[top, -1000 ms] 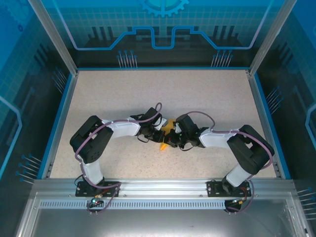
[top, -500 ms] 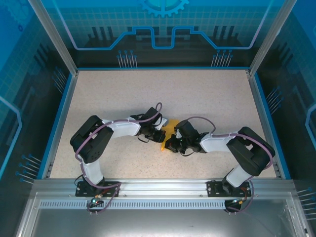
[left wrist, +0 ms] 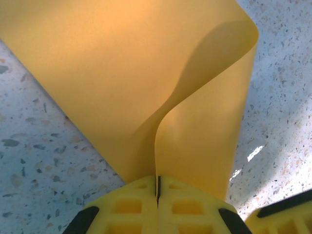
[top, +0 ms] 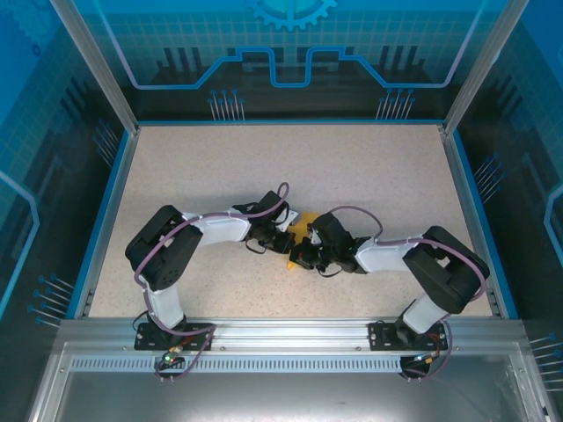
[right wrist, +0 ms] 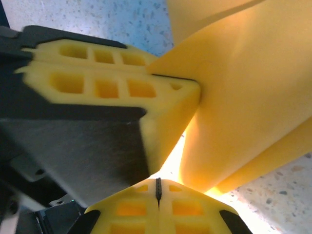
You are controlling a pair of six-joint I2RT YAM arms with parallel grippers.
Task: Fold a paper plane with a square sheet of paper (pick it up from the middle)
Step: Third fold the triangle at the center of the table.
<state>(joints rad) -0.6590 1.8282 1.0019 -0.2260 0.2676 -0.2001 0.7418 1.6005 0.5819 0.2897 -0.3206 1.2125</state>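
Observation:
The square sheet of paper [top: 302, 230] is orange-yellow and stands curled off the table between my two grippers at mid-table. My left gripper [top: 286, 242] is shut on it; in the left wrist view the sheet [left wrist: 122, 73] runs into the closed jaws [left wrist: 157, 184] and bends over in an S-curve. My right gripper [top: 299, 255] is shut tip to tip [right wrist: 157, 187], no paper showing in its slit. The sheet [right wrist: 243, 97] hangs just beyond its tips. The left gripper's fingers [right wrist: 112, 78] pinch the sheet close by.
The speckled table [top: 264, 167] has free room on all sides of the grippers. A blue raised rim [top: 106, 211] borders it, with an aluminium rail [top: 290, 330] along the near edge. The two wrists sit almost touching.
My right gripper has slid slightly toward the near edge, covering more of the paper's near tip. The left gripper has held its place and grip.

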